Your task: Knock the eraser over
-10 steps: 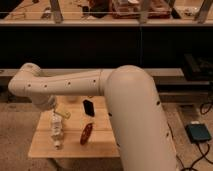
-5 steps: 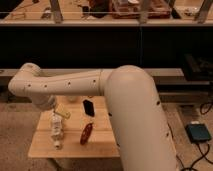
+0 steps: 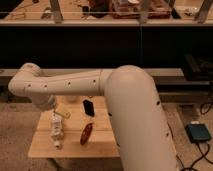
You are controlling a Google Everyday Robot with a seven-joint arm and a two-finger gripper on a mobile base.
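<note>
Small light-wood table (image 3: 42, 148) on speckled beige floor (image 3: 15, 125). Long dark cabinet wall (image 3: 75, 47) behind, pale ledge (image 3: 100, 22) on top with metal posts. Blue-grey box (image 3: 198, 132) with black cable on floor, well right of table's right edge. Dim warm light.

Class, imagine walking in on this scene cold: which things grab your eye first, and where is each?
The huge white robot arm dominates, sweeping from the right foreground across to the left. Its end effector hangs over the left part of a small wooden table, left of the black eraser. A reddish-brown object lies nearer the table's front edge.
</note>
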